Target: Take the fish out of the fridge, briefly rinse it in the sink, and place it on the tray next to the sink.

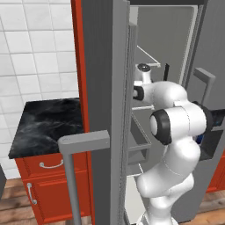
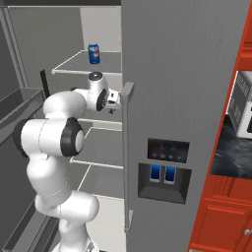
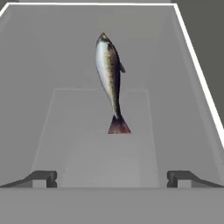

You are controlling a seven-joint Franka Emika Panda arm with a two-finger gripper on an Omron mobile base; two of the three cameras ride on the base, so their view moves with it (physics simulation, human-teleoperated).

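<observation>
Fish on fridge shelf — spread gripper short of it, arm reaching in

Glossy speckled fish, matt grey shelf

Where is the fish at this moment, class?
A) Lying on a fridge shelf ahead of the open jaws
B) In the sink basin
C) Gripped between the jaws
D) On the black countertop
A: in the hand view the fish lies on the pale grey shelf inside the fridge, beyond the gripper, whose jaws stand wide apart with nothing between them.
</observation>
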